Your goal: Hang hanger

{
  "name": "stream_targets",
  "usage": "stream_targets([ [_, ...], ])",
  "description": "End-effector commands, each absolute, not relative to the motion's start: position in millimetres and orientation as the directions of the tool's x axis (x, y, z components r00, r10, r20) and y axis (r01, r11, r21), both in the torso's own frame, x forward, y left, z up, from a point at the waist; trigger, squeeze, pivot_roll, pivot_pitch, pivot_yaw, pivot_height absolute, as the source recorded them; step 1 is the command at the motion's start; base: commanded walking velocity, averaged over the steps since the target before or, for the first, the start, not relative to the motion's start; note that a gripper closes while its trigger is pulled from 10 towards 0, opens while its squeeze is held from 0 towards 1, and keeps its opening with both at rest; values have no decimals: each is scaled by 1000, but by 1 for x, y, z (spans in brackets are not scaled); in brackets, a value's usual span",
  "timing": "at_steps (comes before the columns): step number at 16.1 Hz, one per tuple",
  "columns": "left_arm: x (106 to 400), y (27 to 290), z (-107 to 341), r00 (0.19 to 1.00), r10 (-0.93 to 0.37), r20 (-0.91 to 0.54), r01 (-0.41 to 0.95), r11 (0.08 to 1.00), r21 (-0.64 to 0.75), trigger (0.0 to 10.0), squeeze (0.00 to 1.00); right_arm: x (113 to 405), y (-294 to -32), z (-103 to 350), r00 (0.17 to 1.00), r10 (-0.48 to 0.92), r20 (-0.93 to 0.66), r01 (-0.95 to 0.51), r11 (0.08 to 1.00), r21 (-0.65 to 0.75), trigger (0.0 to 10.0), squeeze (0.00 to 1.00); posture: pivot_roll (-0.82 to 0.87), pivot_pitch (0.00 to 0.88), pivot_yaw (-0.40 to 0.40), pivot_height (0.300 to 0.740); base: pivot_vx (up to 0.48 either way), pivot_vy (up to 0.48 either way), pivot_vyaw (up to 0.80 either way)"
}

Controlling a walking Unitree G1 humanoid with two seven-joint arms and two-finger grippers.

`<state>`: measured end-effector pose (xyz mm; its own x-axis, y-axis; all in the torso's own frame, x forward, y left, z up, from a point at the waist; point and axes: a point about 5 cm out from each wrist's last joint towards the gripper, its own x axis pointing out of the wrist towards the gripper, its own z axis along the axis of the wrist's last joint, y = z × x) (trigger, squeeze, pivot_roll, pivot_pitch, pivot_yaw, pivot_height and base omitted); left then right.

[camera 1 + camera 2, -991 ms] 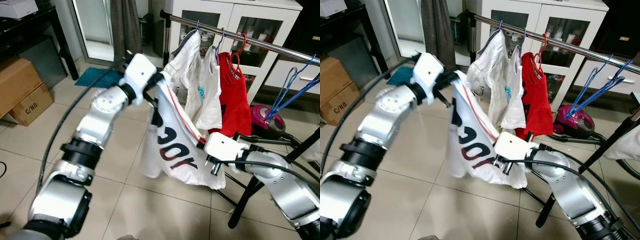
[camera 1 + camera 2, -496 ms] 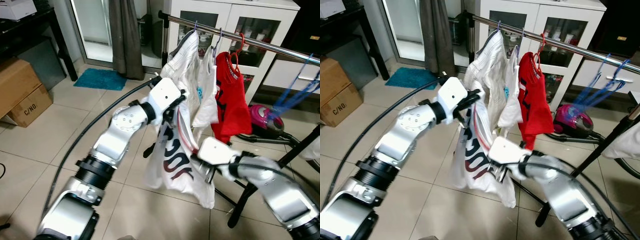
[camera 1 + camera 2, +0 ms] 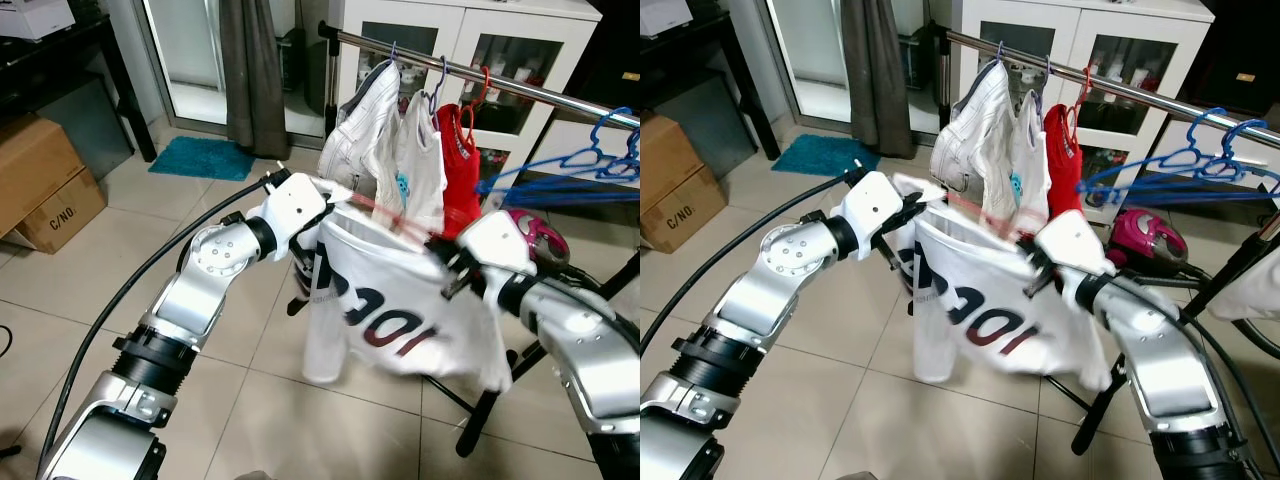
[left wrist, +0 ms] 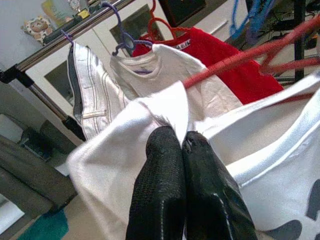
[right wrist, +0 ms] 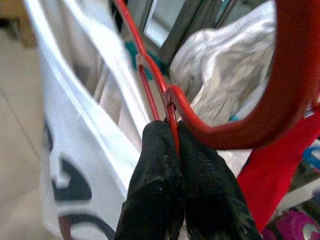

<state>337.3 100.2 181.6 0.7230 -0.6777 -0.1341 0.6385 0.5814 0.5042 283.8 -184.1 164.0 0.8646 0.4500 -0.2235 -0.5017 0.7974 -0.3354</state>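
While a second ago the white t-shirt (image 3: 395,310) was drooping in a steep slant with the right arm down low, now it's stretched out almost level between the two arms, and the right claw (image 5: 172,150) has come up and out to the right. The empty blue hangers (image 3: 590,160) on the clothes rail (image 3: 540,90) have swung too; they were hanging down before and now they're lying nearly sideways.

The red hanger (image 5: 165,100) inside the shirt runs roughly left to right in front of the robot, a bit below the rail and just in front of the clothes already hung there. Its hook curls up right beside the right claw.

Left claw (image 4: 182,145) is pressed together on the shirt's shoulder fabric. Right claw is pinched on the red hanger's wire near the hook.

On the rail: white trousers (image 3: 360,130), a white top (image 3: 415,160) and a red top (image 3: 460,160), side by side. Cardboard box (image 3: 45,180) sits on the floor, flaps shut.
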Motion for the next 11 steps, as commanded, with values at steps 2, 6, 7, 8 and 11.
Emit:
stream_targets([
  [2, 335, 105, 184, 739, -664, -113, 623, 610, 489, 0, 0, 289, -173, 194, 885, 464, -40, -453, 837, -306, 0, 0, 11, 0, 25, 740, 0, 0, 0],
  [6, 335, 97, 195, 730, -682, -43, 615, 629, 475, 0, 0, 282, -149, 184, 808, 578, -113, -572, 725, -384, 0, 0, 15, 0, 24, 740, 0, 0, 0],
  [7, 335, 97, 197, 733, -679, -37, 610, 632, 477, 0, 0, 281, -146, 180, 793, 593, -140, -592, 696, -406, 0, 0, 16, 0, 24, 740, 0, 0, 0],
  [8, 336, 97, 199, 735, -678, -29, 605, 635, 481, 0, 0, 280, -146, 178, 795, 589, -144, -591, 700, -400, 0, 0, 17, 0, 23, 740, 0, 0, 0],
  [11, 338, 98, 210, 741, -672, 21, 589, 663, 462, 0, 0, 282, -149, 177, 811, 566, -145, -572, 717, -399, 0, 0, 18, 0, 25, 740, 0, 0, 0],
])
